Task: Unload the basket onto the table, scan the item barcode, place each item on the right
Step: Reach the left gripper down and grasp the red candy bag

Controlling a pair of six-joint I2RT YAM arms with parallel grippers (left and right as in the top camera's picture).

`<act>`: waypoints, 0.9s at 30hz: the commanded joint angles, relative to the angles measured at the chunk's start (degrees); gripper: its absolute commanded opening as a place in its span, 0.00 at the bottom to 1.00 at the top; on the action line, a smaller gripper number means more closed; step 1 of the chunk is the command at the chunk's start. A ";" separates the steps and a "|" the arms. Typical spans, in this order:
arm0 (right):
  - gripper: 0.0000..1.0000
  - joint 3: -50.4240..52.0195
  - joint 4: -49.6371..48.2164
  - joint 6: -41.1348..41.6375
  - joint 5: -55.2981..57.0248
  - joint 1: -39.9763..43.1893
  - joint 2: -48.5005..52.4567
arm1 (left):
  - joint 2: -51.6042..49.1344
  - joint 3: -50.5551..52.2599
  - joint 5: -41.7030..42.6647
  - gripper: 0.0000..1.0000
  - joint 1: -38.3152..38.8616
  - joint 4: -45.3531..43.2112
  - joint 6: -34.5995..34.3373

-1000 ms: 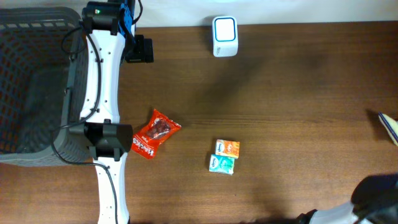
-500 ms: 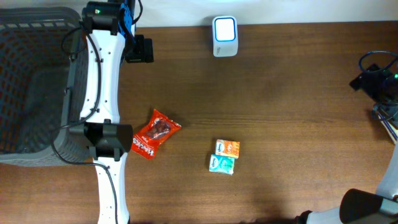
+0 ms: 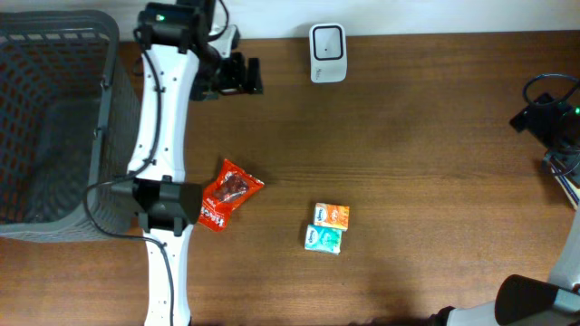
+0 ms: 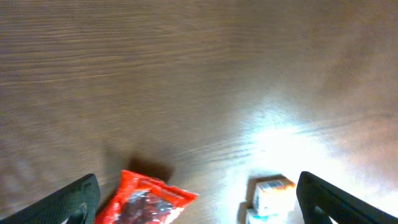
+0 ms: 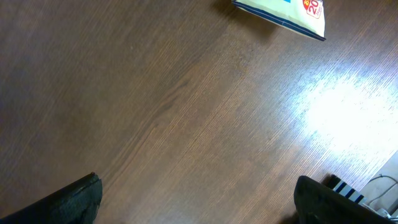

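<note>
Currently both arms hang above the brown desk (image 3: pixel 435 136) with nothing in either grasp. The left pincer (image 3: pixel 248 76) sits near the far edge, just left of the white scanner (image 3: pixel 327 41) and apart from it. Its own camera shows its two dark fingers (image 4: pixel 74 202) spread wide at the lower corners, with bare wood, a red packet and two small boxes between them.

The red snack packet (image 3: pixel 227 193) lies flat and slanted on the desk, just beside the black elbow joint of the left arm (image 3: pixel 159 136), well apart from the scanner. In the left wrist view it shows at the bottom edge, unheld.

Nearer the middle, an orange box (image 3: pixel 332 215) and a teal box (image 3: pixel 323 238) lie touching each other, to the right of the packet and apart from it. A dark mesh basket (image 3: pixel 54 118) stands at the left end of the desk.

The right pincer (image 5: pixel 198 183) is out by the right edge, also spread wide, its fingers (image 5: pixel 68 202) framing bare wood. A white and blue packet (image 5: pixel 283 12) lies at the top of that view, clear of the fingers. None of these things is close to the scanner.
</note>
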State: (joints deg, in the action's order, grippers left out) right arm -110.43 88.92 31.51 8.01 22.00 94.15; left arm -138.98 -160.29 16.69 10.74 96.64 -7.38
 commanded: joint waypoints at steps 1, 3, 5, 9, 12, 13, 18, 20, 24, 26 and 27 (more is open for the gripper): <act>0.99 0.28 0.22 0.33 0.11 -0.28 0.20 | 0.76 2.51 1.84 0.99 1.79 0.11 1.90; 0.99 0.28 0.22 0.31 0.11 -0.28 0.20 | 2.69 5.99 -0.98 0.99 2.21 0.11 1.88; 0.98 0.28 0.22 0.33 0.11 -0.28 0.20 | 5.66 10.91 -3.54 0.99 2.23 0.11 1.88; 0.99 0.28 0.22 0.33 0.11 -0.28 0.20 | 14.71 25.09 -7.61 0.99 2.23 0.11 1.86; 0.99 0.28 0.22 0.33 0.11 -0.28 0.20 | 20.70 35.52 -7.52 0.99 2.82 0.11 0.59; 0.99 0.28 0.22 0.33 0.11 -0.28 0.20 | 22.18 39.30 -7.54 0.99 3.39 -0.02 0.02; 0.98 0.28 0.22 0.33 0.11 -0.28 0.20 | 24.59 55.28 -9.05 0.99 6.38 -6.82 -0.11; 0.99 0.28 0.22 0.33 0.11 -0.28 0.20 | 24.59 60.46 -9.03 0.99 6.51 -10.43 -0.09; 0.99 0.28 0.22 0.33 0.11 -0.28 0.20 | 24.57 71.60 -9.35 0.95 6.51 -17.73 -0.07; 0.99 0.28 0.22 0.33 0.11 -0.28 0.20 | 24.57 74.69 -11.52 0.85 6.51 -21.07 -0.11; 0.98 0.28 0.22 0.33 0.11 -0.28 0.20 | 24.57 75.34 -12.79 0.84 6.49 -22.23 -0.13</act>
State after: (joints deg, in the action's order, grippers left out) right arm -110.41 89.12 31.48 8.01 22.02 94.24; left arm -114.78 -87.90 7.38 17.50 77.03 -7.22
